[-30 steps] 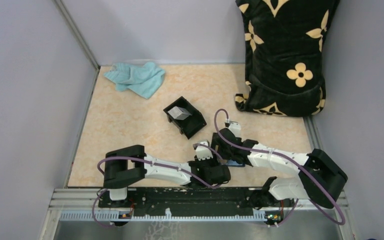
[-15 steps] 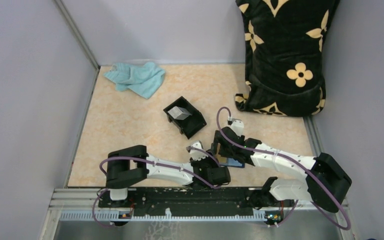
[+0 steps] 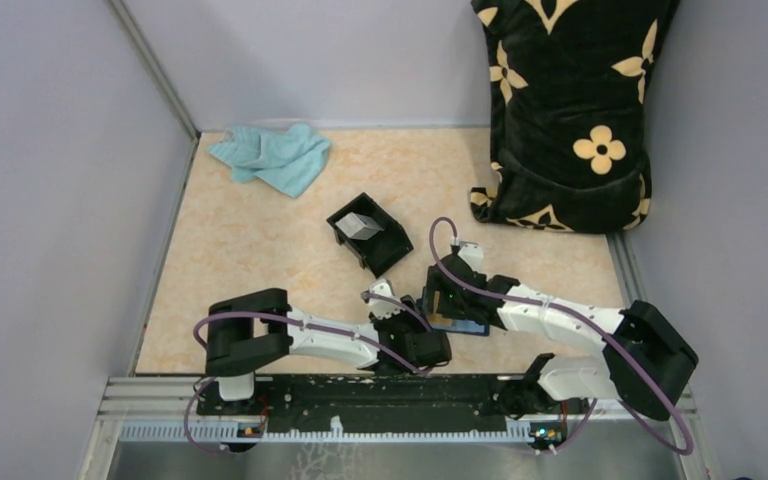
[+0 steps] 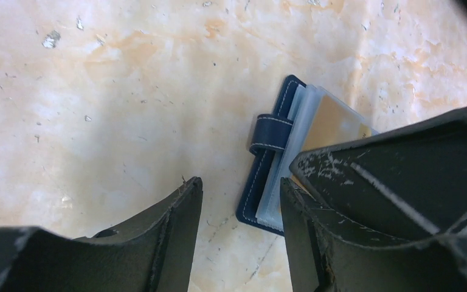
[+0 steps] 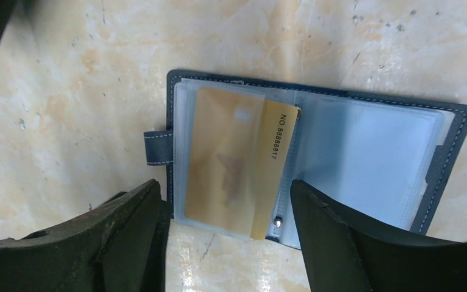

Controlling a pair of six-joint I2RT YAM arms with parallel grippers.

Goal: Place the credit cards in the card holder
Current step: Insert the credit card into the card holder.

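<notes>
The navy card holder (image 5: 447,152) lies open and flat on the table, clear sleeves up, its closing tab (image 5: 156,147) at the left. An orange-yellow credit card (image 5: 237,161) sits partly inside the left sleeve, with its right strip outside. My right gripper (image 5: 224,185) hovers open right over that card, one finger on each side. My left gripper (image 4: 240,182) is open and empty beside the holder's (image 4: 261,188) tab edge. From above, both grippers (image 3: 428,343) (image 3: 442,300) crowd the holder (image 3: 463,325). A pale grey credit card (image 3: 360,226) stands in the black box.
The black open-topped box (image 3: 385,250) stands just behind the grippers. A teal cloth (image 3: 272,157) lies at the back left. A black flowered bag (image 3: 570,110) fills the back right corner. Grey walls close in both sides.
My left gripper has slid a little to the left, away from the holder. My right gripper has shifted slightly over the holder. Both stay open.
</notes>
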